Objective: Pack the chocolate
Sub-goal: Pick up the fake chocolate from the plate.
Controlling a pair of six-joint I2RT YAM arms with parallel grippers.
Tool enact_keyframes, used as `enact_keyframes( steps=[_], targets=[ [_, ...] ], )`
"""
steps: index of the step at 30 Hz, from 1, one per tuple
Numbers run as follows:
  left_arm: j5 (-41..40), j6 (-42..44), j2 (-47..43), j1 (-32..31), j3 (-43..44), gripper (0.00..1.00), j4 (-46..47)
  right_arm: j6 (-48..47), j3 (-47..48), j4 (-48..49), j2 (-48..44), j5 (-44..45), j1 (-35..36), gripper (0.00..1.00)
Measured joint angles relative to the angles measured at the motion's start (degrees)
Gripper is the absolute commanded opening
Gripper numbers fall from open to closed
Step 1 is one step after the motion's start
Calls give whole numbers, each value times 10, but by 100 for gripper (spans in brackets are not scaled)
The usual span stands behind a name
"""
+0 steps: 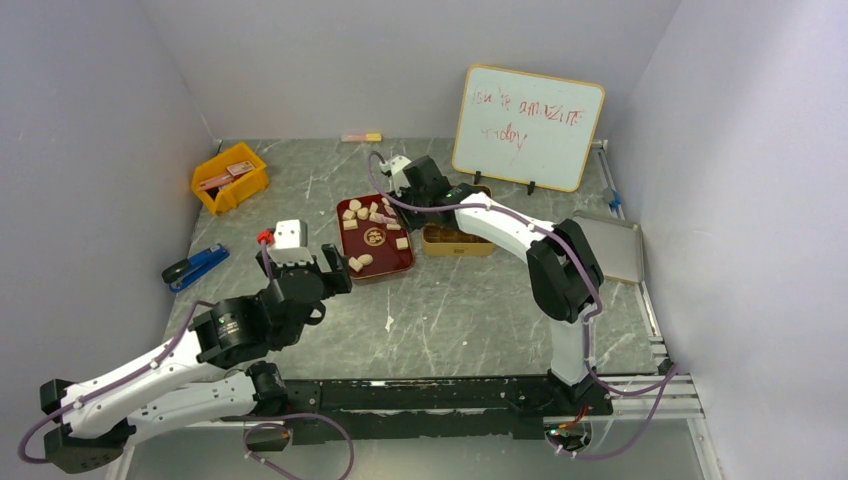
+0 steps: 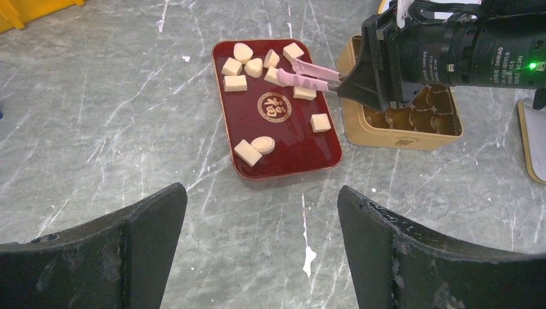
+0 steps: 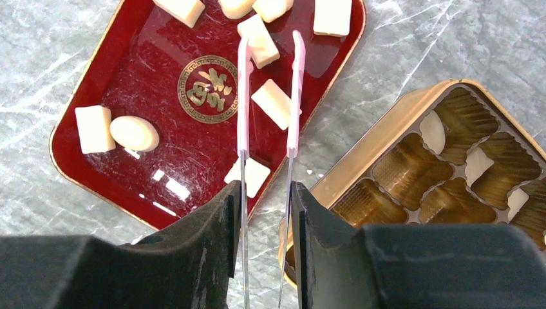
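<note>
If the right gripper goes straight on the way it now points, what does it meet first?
Probably the chocolate piece between the tips of the pink tweezers that the right gripper holds, on the red tray; the height is unclear.

Red tray (image 3: pixel 148 148) glossy, reflective; gold tin (image 2: pixel 399 138) metallic, shiny brown liner (image 3: pixel 412 170); chocolate (image 3: pixel 94 129) matt; tabletop (image 2: pixel 96 129) marbled grey.

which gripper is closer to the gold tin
Right. The right gripper, shut on pink tweezers, hangs at the edge of the gold tin; the open left gripper is across the red tray from it.
</note>
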Motion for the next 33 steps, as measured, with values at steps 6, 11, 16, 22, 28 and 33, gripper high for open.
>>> enact_keyframes(
  steps=[6,11,16,22,28,33],
  targets=[
    [0,0,8,0,0,91,1,-7,0,-3,0,-17,-1,38],
    [0,0,11,0,0,91,2,-12,0,-2,1,-29,-4,38],
    [0,0,12,0,0,91,2,-16,0,-2,11,-37,-10,38],
    [0,0,13,0,0,91,3,-19,11,-3,32,-43,-19,37],
    [0,0,17,0,0,92,4,-21,31,-6,49,-54,-21,29],
    [0,0,19,0,0,91,4,-24,36,-7,51,-63,-21,8]
  ],
)
